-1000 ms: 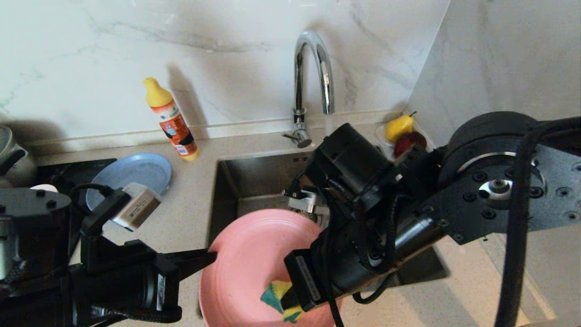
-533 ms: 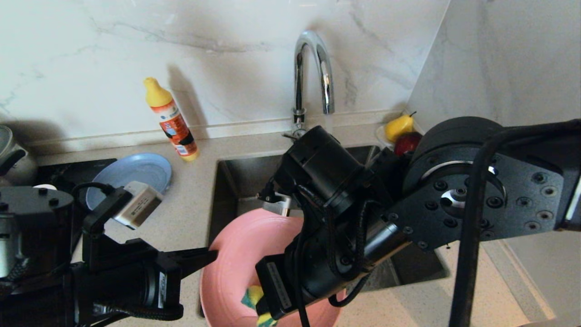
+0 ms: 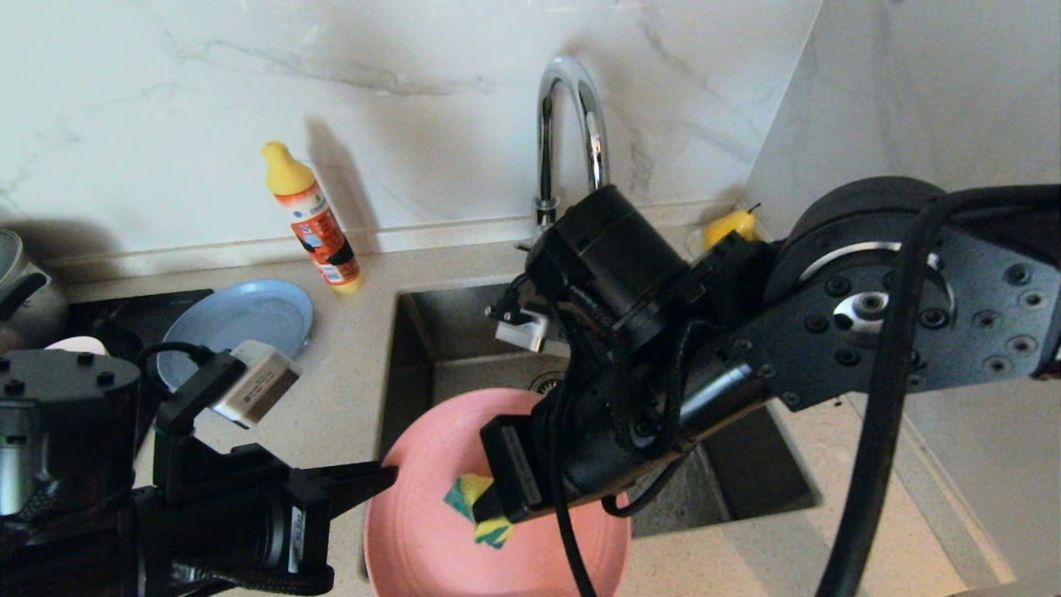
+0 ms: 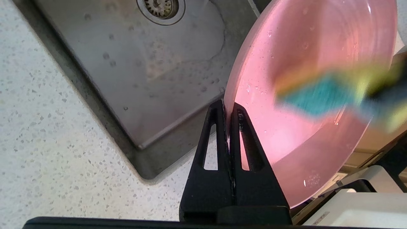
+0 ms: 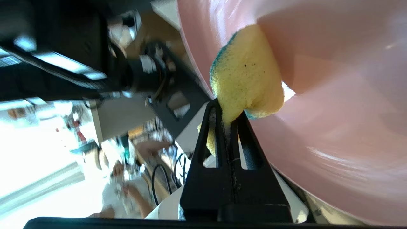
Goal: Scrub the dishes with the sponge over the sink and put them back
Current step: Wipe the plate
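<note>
My left gripper (image 3: 390, 477) (image 4: 227, 106) is shut on the left rim of the salmon-pink plate (image 3: 431, 531) (image 4: 302, 63) (image 5: 334, 111), holding it tilted over the near edge of the sink (image 3: 448, 332) (image 4: 143, 73). My right gripper (image 3: 489, 510) (image 5: 228, 109) is shut on the yellow and green sponge (image 3: 471, 506) (image 5: 246, 76) (image 4: 321, 95), which presses against the plate's inner face. A grey-blue plate (image 3: 240, 319) lies on the counter left of the sink. The other dishes are hidden or out of view.
A chrome tap (image 3: 570, 133) arches over the sink's back edge. An orange bottle with a yellow cap (image 3: 315, 220) stands by the wall. A yellow pear (image 3: 729, 224) shows behind my right arm. A steel pot (image 3: 21, 286) is at the far left.
My right gripper swept the sponge across the plate, first leftward and down, then back up toward the plate's middle. The left gripper and plate stayed almost still.
</note>
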You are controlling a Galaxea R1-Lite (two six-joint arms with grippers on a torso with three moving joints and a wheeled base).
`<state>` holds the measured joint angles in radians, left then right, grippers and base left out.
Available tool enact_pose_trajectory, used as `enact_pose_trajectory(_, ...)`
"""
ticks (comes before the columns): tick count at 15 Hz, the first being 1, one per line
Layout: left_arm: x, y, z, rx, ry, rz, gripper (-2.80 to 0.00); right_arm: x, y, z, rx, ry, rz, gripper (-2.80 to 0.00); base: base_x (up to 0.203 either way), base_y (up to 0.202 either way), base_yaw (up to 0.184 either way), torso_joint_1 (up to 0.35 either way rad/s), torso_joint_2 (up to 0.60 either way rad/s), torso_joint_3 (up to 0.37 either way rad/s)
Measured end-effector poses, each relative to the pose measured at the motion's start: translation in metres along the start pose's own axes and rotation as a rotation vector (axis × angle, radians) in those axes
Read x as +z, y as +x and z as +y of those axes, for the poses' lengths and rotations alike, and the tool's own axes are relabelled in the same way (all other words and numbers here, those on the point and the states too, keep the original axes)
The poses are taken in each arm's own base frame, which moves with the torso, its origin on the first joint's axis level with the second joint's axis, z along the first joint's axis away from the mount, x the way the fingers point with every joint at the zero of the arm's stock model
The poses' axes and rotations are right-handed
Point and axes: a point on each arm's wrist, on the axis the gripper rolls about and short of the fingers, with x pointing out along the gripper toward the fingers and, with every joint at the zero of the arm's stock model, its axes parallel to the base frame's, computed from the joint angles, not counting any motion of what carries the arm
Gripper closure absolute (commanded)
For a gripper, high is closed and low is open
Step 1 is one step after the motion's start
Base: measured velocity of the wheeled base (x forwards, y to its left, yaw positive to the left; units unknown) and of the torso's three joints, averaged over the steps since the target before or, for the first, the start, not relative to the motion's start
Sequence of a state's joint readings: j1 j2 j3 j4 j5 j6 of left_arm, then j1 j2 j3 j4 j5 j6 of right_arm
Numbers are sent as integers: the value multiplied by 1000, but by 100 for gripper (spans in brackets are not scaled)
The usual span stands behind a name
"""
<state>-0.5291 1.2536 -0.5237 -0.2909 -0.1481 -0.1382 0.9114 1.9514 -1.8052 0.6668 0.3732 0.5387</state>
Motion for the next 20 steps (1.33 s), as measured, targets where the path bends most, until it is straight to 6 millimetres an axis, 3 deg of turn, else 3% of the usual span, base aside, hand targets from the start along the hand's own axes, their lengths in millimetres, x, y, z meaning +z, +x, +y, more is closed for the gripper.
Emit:
enact_pose_trajectory(6,0,-1,0,2,-2,-5,0,5,-39,-17,-31,54,-69,0,0,0,0,0,0,0)
enact_pose_trajectory(13,5,-1,0,9,-35,-20,0,-27,-42,-33,-80,97,22,0,0,0,0,0,0,0)
enact_pose_trajectory(17,7,3,1,15,-63,-18,0,-40,-45,-25,-66,75,47,0,0,0,0,0,0,0)
enact_pose_trajectory(20,17,13,4,26,-125,-23,0,-42,-78,-11,-22,39,-40,0,0,0,0,0,0,0)
